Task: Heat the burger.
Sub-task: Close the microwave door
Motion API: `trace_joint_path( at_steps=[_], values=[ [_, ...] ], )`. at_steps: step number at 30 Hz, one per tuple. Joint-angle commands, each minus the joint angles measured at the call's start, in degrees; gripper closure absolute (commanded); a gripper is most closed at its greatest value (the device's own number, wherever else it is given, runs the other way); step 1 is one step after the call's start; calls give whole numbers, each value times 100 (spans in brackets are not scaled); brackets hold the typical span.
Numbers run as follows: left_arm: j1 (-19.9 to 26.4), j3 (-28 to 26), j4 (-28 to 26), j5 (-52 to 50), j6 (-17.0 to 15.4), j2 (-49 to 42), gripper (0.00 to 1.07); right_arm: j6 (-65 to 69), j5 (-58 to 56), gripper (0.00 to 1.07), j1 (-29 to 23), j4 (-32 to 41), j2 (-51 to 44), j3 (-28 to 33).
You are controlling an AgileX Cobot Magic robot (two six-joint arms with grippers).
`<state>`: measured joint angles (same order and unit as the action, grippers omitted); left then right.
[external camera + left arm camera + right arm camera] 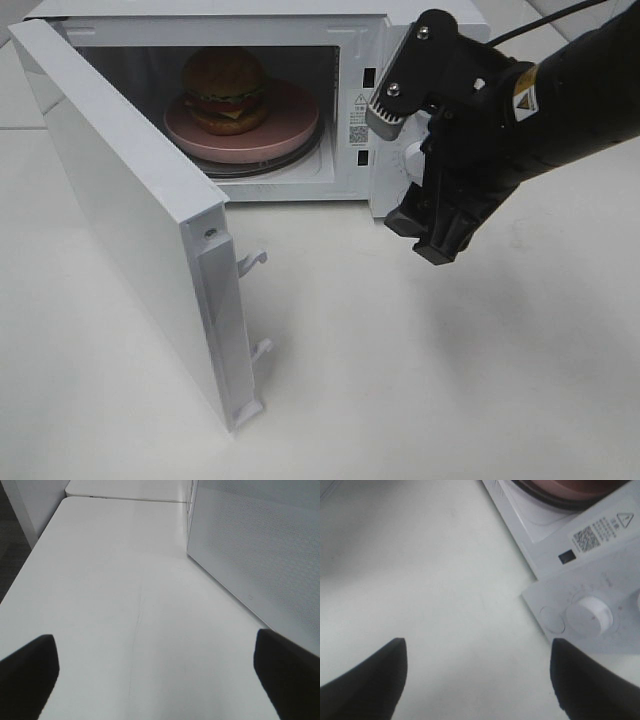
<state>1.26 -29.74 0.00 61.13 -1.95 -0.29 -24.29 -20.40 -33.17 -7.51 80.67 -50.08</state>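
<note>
The burger, with a brown bun, green lettuce and a dark patty, sits on a pink plate inside the white microwave. The microwave door is swung wide open to the left. My right gripper hangs open and empty in front of the control panel, above the table; in the right wrist view its jaws frame bare table beside a white knob. My left gripper is open and empty over the table, with the microwave's open door beside it. The exterior view does not show it.
The open door's latch hooks stick out toward the middle of the white table. A sliver of the plate shows in the right wrist view. A dark floor strip marks the table edge in the left wrist view.
</note>
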Motion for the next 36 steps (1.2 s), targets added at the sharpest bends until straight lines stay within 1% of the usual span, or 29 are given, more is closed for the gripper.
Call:
trace_joint_path(
  at_steps=[1, 5, 6, 8, 10, 11, 13, 19, 24, 30, 34, 35, 36],
  values=[
    [-6, 17, 0, 17, -6, -34, 8, 802, -693, 31, 29, 0, -355, 29],
    [-6, 17, 0, 17, -6, -34, 8, 1283, -1112, 31, 29, 0, -590, 29],
    [-6, 17, 0, 17, -6, -34, 8, 1576, -1404, 31, 29, 0, -751, 29],
    [-6, 17, 0, 17, -6, -34, 8, 1730, -1558, 31, 29, 0, -848, 29],
    [-6, 17, 0, 17, -6, -34, 8, 2103, -1971, 31, 29, 0, -1123, 29],
    [-6, 17, 0, 17, -6, -34, 8, 2103, -1971, 31, 29, 0, -1123, 29],
    [-6, 17, 0, 17, -6, -34, 8, 2429, -2469, 31, 29, 0, -1473, 29],
    [-6, 17, 0, 17, -6, -34, 8, 2630, -2899, 31, 29, 0, -1776, 29],
    [-6, 17, 0, 17, -6, -34, 8, 2882, -3592, 31, 29, 6, -2194, 29],
    [-6, 17, 0, 17, -6, -34, 8, 2956, -3879, 31, 29, 0, -2429, 69],
    [-6, 17, 0, 17, -6, -34, 8, 2991, -3879, 31, 29, 11, -2802, 315],
    [-6, 17, 0, 17, -6, -34, 8, 2997, -3890, 31, 29, 6, -2985, 458],
    [-6, 17, 0, 17, -6, -34, 8, 2997, -3890, 31, 29, 6, -2985, 458]
  ],
)
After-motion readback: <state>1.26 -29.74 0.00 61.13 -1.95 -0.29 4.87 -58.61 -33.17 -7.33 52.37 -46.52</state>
